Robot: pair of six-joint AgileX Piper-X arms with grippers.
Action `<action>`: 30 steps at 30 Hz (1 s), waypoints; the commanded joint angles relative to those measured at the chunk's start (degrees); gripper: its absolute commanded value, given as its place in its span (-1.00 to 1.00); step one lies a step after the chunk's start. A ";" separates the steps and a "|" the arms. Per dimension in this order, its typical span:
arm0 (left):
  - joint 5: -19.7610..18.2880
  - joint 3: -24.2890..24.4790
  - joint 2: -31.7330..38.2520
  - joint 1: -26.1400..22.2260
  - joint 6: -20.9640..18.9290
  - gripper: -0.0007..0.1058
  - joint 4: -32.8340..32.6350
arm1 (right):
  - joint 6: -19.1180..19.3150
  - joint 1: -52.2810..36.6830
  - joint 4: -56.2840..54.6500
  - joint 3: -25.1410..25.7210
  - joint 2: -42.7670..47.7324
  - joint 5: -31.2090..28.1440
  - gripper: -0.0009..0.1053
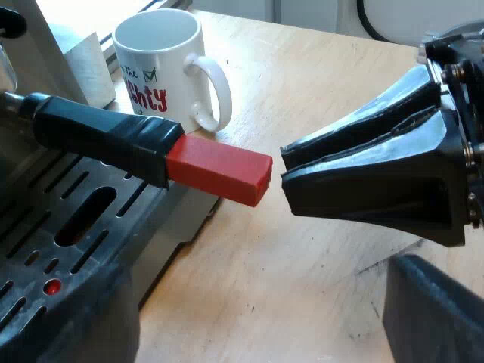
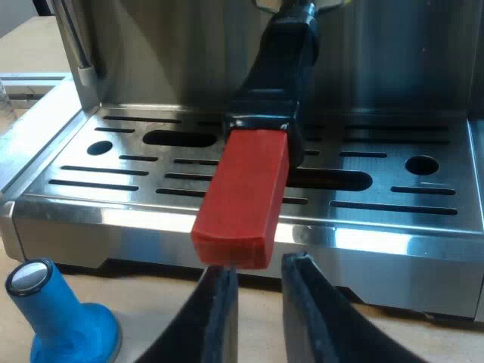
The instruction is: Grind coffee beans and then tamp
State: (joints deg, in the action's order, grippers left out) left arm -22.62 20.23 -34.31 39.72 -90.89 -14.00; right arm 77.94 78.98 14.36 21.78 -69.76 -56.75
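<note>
The metal holder's dark handle (image 1: pixel 98 136) juts out from the machine's front over the drip tray (image 1: pixel 68 227), and its red end (image 1: pixel 219 169) points away from the machine. My right gripper (image 1: pixel 282 170) sits just off the tip of the red end (image 2: pixel 243 200), level with it, not touching. Its fingers (image 2: pixel 215 318) stand a little apart, open, with nothing between them (image 2: pixel 257 274). My left gripper (image 1: pixel 249 333) hovers above the tray's edge and the wooden table, open wide and holding nothing. A blue tamper (image 2: pixel 57 321) stands on the table below the tray's front edge.
A white mug (image 1: pixel 162 68) with red and green lettering stands on the wooden table (image 1: pixel 302 287) beside the machine, close behind the handle. The slotted steel drip tray (image 2: pixel 136 178) spans the machine's front. A steam wand (image 2: pixel 72 38) hangs at the tray's far side.
</note>
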 commanded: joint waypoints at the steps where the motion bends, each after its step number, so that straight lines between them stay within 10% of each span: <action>1: -0.25 0.10 0.26 0.29 -0.69 0.30 0.55 | 2.21 -0.17 0.44 0.03 0.02 0.39 -0.63; 17: -0.25 0.10 0.26 0.29 -0.69 0.30 -2.05 | 7.52 -6.17 3.83 0.03 0.02 5.19 -0.63; 30: -0.25 0.10 0.26 0.29 -0.69 0.30 -2.23 | 7.52 -6.16 6.63 0.03 0.02 -3.67 -0.63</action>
State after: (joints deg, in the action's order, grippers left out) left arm -22.62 20.23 -34.31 39.72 -90.97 -16.36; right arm 85.02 74.11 18.80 21.53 -69.76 -54.24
